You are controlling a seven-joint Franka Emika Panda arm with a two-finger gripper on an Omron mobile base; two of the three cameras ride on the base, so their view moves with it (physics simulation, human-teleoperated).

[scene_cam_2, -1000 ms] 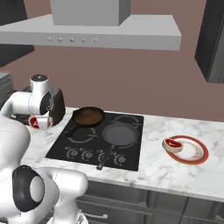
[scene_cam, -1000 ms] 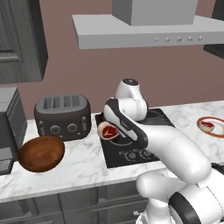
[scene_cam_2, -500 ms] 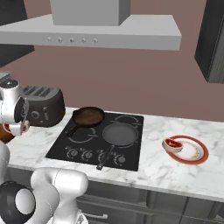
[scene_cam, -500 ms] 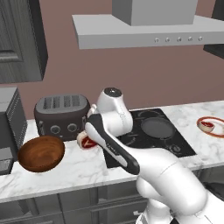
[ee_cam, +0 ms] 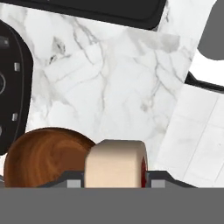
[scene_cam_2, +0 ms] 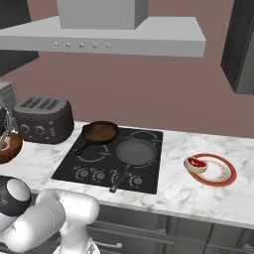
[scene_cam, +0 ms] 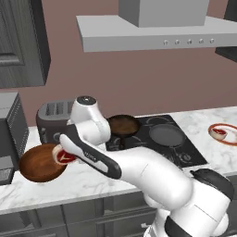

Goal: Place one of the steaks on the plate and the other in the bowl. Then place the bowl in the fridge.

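gripper [scene_cam: 65, 155]: sits left of centre in the left base view, clamped on one steak, with the fingers closed in on its two sides. The jaws are only partly apart, just as wide as the meat.
held steak [scene_cam: 64, 155]: hanging in the gripper right at the right edge of the bowl, over its rim as far as I can tell. In the hand view it's the pale fat edge at bottom centre [ee_cam: 116, 163], with a sliver of red on its right side.
bowl [scene_cam: 41, 162]: glossy brown wood, sitting on the tabletop at the left of the left base view, in front of the toaster. The hand view has it at the lower left [ee_cam: 46, 157], and it peeks in at the far left edge of the right base view [scene_cam_2: 9, 147].
other steak [scene_cam_2: 195, 163]: on the plate, lying on its left part, at the right of the right base view.
plate [scene_cam_2: 221, 172]: white with the red-orange ring, on the tabletop to the right of the stovetop. It's at the far right edge of the left base view too [scene_cam: 229, 129].
toaster [scene_cam_2: 42, 118]: dark, at the left of the right base view, behind the bowl.
stovetop [scene_cam_2: 111, 158]: black, middle of the frame, carrying a small frying pan [scene_cam_2: 99, 132] at the back left and a flat grey pan [scene_cam_2: 135, 151] beside it.
tabletop [scene_cam_2: 178, 191]: white marble.
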